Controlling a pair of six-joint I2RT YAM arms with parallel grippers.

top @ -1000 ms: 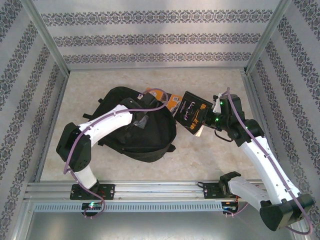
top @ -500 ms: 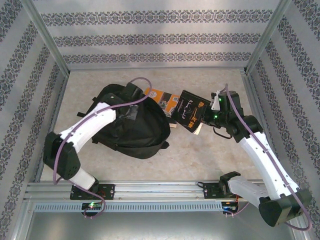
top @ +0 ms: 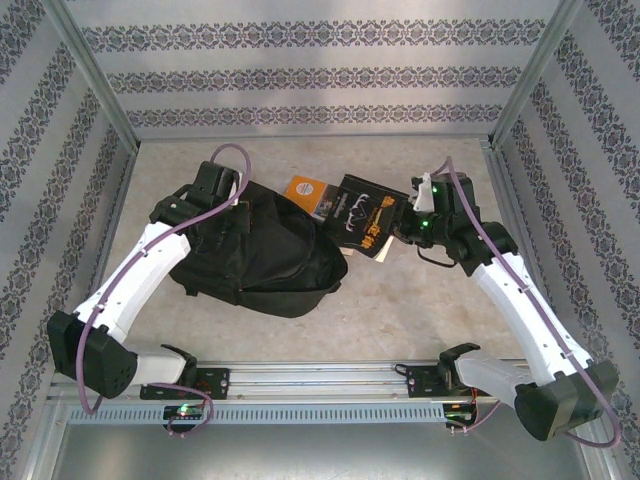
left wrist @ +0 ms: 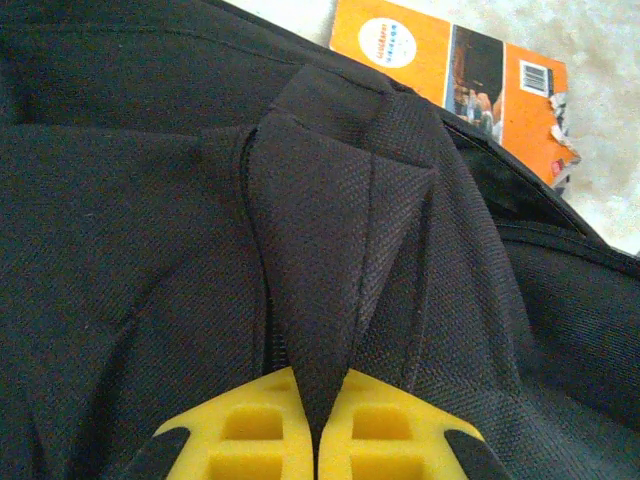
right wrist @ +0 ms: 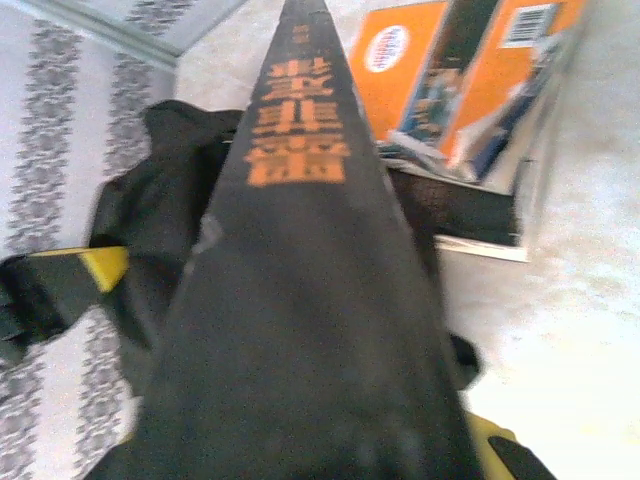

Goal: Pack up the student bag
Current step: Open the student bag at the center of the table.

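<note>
The student bag (top: 262, 258), a large black soft backpack, lies at the table's middle left. My left gripper (top: 220, 203) is at its far left end, shut on a raised fold of its black fabric (left wrist: 330, 250), which is pinched between the yellow pads (left wrist: 250, 430). My right gripper (top: 407, 228) is shut on a black book (top: 364, 216) with orange lettering, held spine-up (right wrist: 300, 200) just right of the bag (right wrist: 165, 185). An orange book (top: 309, 194) lies flat at the bag's far right edge, seen also beyond the fabric (left wrist: 470, 80) and past the black book (right wrist: 440, 70).
Patterned walls and metal posts enclose the beige table (top: 400, 310) on three sides. A metal rail (top: 320, 380) with both arm bases runs along the near edge. Bare tabletop lies near and right of the bag, and behind it.
My left gripper moved left and away and shut on the bag's fabric. My right gripper carried the black book left toward the bag.
</note>
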